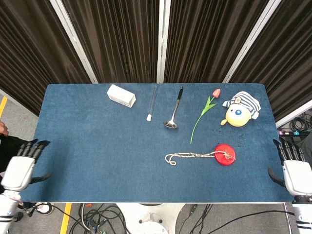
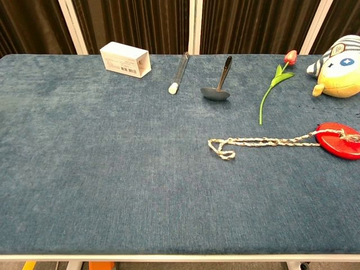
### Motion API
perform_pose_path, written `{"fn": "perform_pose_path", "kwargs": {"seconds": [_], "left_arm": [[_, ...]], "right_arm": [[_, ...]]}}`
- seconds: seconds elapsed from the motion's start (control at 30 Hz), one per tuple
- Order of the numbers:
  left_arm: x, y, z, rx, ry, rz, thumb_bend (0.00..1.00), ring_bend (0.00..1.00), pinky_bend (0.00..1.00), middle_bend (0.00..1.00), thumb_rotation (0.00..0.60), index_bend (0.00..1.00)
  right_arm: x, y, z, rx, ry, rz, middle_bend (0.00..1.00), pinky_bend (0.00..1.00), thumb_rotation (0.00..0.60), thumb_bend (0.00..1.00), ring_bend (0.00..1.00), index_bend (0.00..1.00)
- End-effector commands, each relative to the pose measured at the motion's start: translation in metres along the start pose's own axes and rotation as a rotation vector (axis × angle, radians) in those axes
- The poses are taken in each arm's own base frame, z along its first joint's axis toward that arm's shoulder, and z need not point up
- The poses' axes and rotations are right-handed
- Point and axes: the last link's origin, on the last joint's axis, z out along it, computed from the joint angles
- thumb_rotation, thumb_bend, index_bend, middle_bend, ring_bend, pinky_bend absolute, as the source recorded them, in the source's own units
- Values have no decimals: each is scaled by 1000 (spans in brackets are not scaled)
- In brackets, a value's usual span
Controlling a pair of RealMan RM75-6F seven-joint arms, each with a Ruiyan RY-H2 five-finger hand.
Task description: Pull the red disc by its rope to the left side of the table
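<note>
We note the flat red plastic disc (image 1: 225,154) right of centre, its braided beige rope (image 1: 191,156) trailing leftward (looped end nearer our left hand (image 1: 22,168)); both hands spread, right hand (image 1: 295,171) idle.

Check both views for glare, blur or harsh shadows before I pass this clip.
Head view: even light, sharp; red disc and rope cast only faint shadows; both hands sit at the frame's lower corners. Chest view: sharp, no glare on the blue table; the disc and plush toy are cut by the right edge.
</note>
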Motion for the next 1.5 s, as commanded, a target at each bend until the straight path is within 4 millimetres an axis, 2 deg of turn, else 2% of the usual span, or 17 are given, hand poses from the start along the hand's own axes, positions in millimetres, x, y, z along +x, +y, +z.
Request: {"fn": "perform_pose_path", "kwargs": {"seconds": [0.03,0.2,0.53,0.73,0.87,1.13,1.33,1.5], "left_arm": [[-10,31,16,-122,-33,-38,44,69,119,140,600,140],[-26,79,42,-284,-76,-49,46,69,119,140,600,140],[-68,180,95,-592,-162,-50,47,69,123,154,600,166],[-91,233,128,-692,-227,-27,50,69,123,155,600,166],[-102,261,147,-721,-246,-10,59,69,123,155,600,166],[-115,292,172,-750,-269,46,61,69,126,158,600,168],[-121,305,183,-761,-276,75,82,69,131,173,600,172],[-130,309,184,-774,-293,100,105,69,133,210,600,174]], "right_arm": [[0,1,0,-2,-3,-5,0,0,600,233,0,0],[1,6,1,-13,0,-5,0,0,600,233,0,0],[4,15,1,-33,1,-5,0,0,600,233,0,0],[4,19,0,-39,-4,-3,0,0,600,234,0,0],[7,20,-1,-37,2,1,0,0,600,234,0,0],[9,25,-2,-47,9,10,0,0,600,234,0,0],[9,30,-2,-60,8,15,0,0,600,234,0,0],[9,36,-3,-76,12,18,0,0,600,234,0,0]]}}
